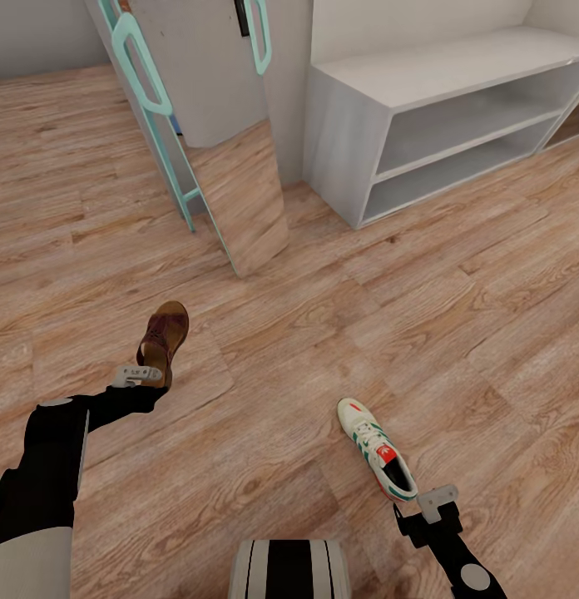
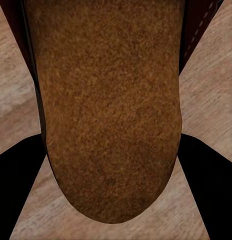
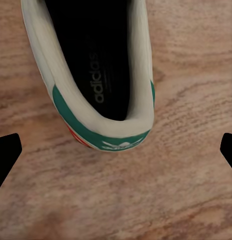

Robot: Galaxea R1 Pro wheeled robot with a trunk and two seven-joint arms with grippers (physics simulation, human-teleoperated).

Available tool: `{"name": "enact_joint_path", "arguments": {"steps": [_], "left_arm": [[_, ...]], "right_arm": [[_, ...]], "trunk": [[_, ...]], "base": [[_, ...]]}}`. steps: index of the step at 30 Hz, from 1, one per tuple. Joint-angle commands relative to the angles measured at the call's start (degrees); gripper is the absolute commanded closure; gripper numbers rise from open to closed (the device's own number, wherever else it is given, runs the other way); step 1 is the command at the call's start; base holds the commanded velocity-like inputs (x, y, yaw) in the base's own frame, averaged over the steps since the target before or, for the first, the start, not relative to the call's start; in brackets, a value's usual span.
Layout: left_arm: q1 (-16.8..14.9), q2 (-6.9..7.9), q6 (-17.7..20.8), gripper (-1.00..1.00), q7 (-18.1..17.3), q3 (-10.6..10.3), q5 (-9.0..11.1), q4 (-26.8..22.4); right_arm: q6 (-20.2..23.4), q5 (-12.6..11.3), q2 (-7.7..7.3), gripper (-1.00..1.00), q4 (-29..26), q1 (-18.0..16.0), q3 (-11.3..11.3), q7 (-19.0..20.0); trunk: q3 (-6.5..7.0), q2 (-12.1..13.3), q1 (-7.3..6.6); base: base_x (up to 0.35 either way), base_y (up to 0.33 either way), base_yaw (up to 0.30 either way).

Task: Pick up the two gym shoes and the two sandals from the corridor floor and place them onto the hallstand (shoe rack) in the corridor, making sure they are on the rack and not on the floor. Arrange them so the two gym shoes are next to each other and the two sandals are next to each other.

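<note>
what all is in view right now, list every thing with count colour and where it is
sandal: one, dark brown with tan footbed, left of centre, held in the left gripper; its footbed shows close up in the left wrist view
gym shoe: one, white with green stripes and red accents, on the floor right of centre, heel toward the right gripper
hallstand: one, pale grey-white, two open shelf slots, upper right against the wall
mirror panel: one, teal-framed, leaning, upper middle
corridor floor: light brown wood planks
left gripper: grey, closed on the sandal's heel
right gripper: grey, just behind the shoe's heel, open
</note>
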Motion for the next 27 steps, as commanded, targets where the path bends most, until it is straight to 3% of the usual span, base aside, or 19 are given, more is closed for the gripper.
{"name": "enact_joint_path", "arguments": {"steps": [1, 13, 19, 27], "left_arm": [[-0.04, -0.01, 0.15, 1.00, -0.61, 0.08, -0.52, -0.06], [-0.04, -0.01, 0.15, 1.00, -0.56, 0.08, -0.52, -0.06], [-0.04, -0.01, 0.15, 1.00, -0.56, 0.08, -0.52, -0.06], [-0.04, -0.01, 0.15, 1.00, -0.56, 0.08, -0.52, -0.06]], "right_arm": [[0.20, 0.56, 0.03, -1.00, -0.11, 0.00, -0.14, 0.37], [0.20, 0.56, 0.03, -1.00, -0.11, -0.02, -0.14, 0.37], [0.20, 0.56, 0.03, -1.00, -0.11, 0.00, -0.14, 0.34], [0.20, 0.56, 0.03, -1.00, -0.11, -0.01, -0.14, 0.34]], "trunk": [[-0.09, -0.02, -0.01], [-0.63, -0.02, -0.01], [-2.46, -0.10, 0.14], [-2.90, -0.10, 0.14]], "base": [[0.000, 0.000, 0.000], [0.000, 0.000, 0.000], [0.000, 0.000, 0.000], [0.000, 0.000, 0.000]]}}
